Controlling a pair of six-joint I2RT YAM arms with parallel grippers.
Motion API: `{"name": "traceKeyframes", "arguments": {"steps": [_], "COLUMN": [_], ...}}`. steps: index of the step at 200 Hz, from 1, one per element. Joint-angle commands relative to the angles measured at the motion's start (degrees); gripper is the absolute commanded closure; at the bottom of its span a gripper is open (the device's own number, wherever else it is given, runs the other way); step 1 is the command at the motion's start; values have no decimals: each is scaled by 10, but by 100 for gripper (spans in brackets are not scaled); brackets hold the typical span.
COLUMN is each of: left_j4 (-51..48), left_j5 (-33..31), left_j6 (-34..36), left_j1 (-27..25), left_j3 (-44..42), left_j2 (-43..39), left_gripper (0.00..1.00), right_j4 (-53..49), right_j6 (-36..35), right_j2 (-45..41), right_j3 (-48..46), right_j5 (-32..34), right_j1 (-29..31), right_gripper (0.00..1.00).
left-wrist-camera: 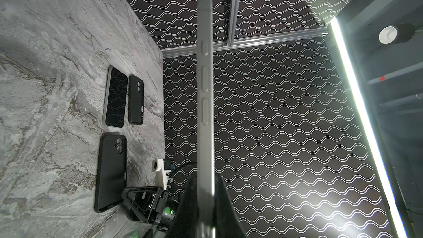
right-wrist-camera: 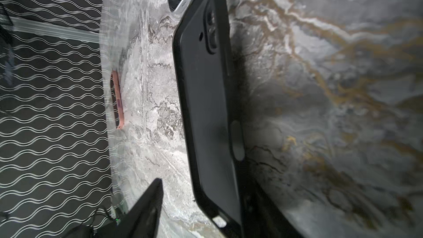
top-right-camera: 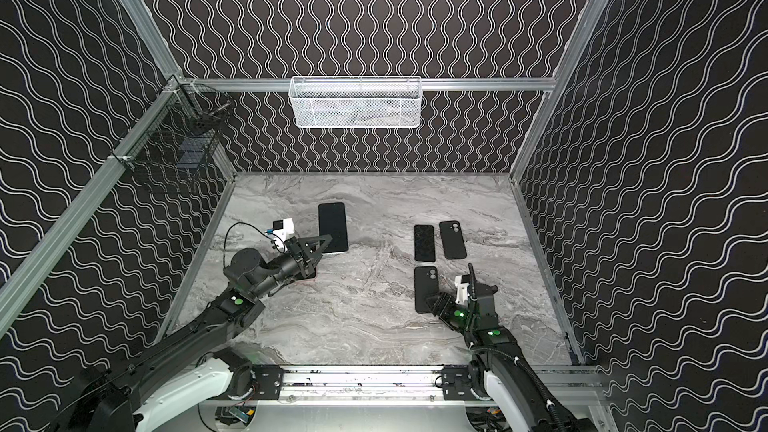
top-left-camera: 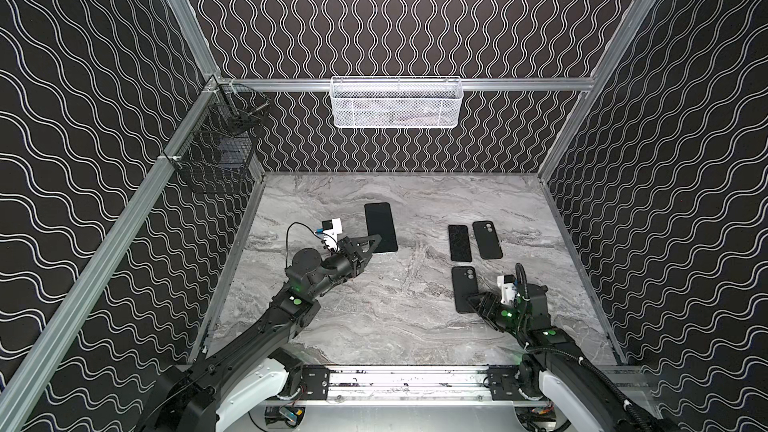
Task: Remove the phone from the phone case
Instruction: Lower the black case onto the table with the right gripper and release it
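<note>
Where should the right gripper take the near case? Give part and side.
Likely its near short end, from the front, low along the table. The case lies flat, open side up, lengthwise away from the right gripper, so that thin end is nearest.

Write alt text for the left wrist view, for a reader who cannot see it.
The left gripper holds a grey phone edge-on, its side buttons facing the camera. On the marble table lie a second phone screen-up beside a small case, and a large case with the right gripper at its end.
</note>
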Motion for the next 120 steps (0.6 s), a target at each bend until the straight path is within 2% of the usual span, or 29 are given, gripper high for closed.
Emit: {"name": "traceKeyframes", "arguments": {"steps": [1, 60, 120], "left_j4": [28, -5, -14], "left_j5": [-3, -10, -14], "left_j6": [8, 20, 25], "left_j1": [1, 1, 1], "left_j3": [-1, 0, -7], "left_j2": [-5, -24, -31], "left_gripper": [100, 100, 100], "right_j4": [-46, -94, -141], "right_j6": [2, 14, 36], "right_j2": [3, -6, -12], "right_j3": [9, 38, 61], "right_j5": [76, 147, 203], "right_j1": [15, 46, 95], "right_gripper": [37, 33, 32]}}
